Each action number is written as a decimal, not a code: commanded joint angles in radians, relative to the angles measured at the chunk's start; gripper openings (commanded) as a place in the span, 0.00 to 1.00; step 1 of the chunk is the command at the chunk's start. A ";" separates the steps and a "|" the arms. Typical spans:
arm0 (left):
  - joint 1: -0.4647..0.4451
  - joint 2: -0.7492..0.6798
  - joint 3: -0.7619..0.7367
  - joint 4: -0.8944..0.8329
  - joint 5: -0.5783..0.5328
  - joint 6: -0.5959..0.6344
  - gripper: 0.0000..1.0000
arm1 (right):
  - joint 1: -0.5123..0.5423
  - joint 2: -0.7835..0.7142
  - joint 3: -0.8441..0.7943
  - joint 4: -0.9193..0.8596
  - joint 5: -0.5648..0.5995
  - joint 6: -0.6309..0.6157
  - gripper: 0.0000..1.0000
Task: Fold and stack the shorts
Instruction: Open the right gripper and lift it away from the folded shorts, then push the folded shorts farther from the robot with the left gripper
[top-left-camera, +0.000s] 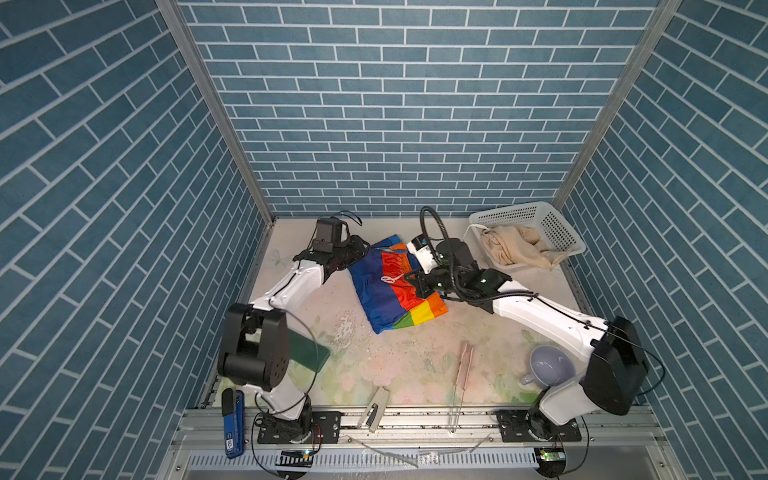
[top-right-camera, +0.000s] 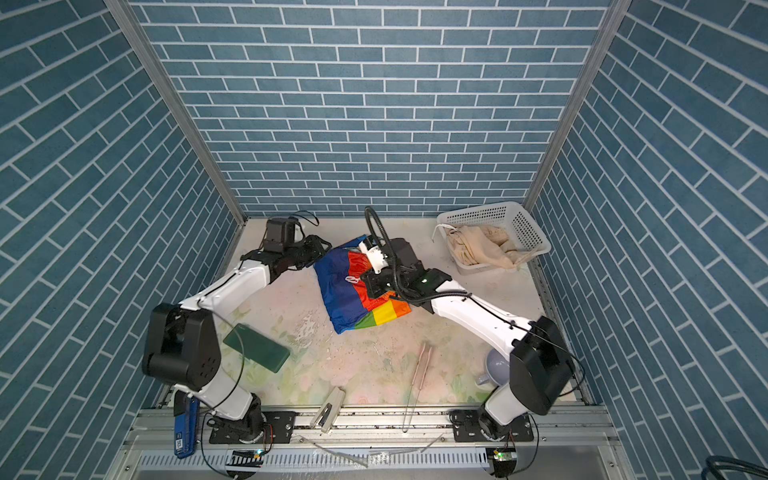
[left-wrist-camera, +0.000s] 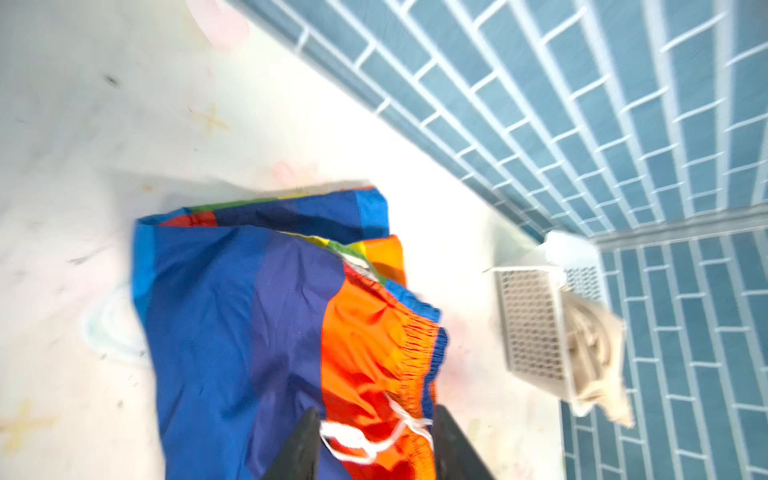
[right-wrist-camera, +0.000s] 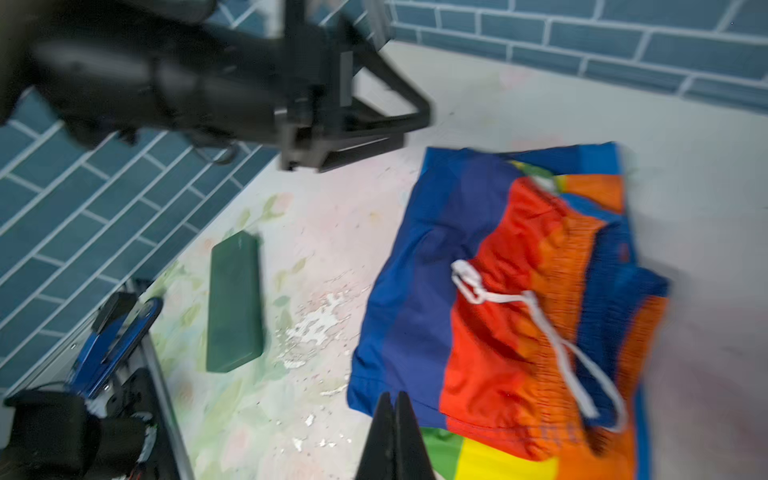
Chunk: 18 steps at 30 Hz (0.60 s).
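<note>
Rainbow-striped shiny thin shorts (top-left-camera: 374, 299) are lying partly folded; left gripper (left-wrist-camera: 376, 411) is hovering released; right gripper (right-wrist-camera: 396, 399) is hovering clenched, seemingly empty; the next fold is probably calling for regrasping an edge.

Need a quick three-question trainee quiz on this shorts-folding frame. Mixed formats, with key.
1. True or false: the plain beige shorts lie in the white perforated plastic basket.
2. The left end effector is: A) open, B) shut on the beige shorts, C) out of view.
3. Fill in: the rainbow-striped shiny shorts lie on the ___.
Key: 1 true; 2 A; 3 table.
</note>
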 joint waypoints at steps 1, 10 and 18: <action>0.002 -0.002 -0.129 -0.068 -0.040 0.044 0.58 | -0.048 -0.035 -0.083 -0.038 0.104 0.035 0.00; 0.002 0.100 -0.302 0.207 0.074 -0.035 0.67 | -0.118 -0.079 -0.153 -0.053 0.108 0.062 0.00; 0.002 0.253 -0.323 0.385 0.112 -0.130 0.65 | -0.140 -0.079 -0.166 -0.051 0.084 0.069 0.00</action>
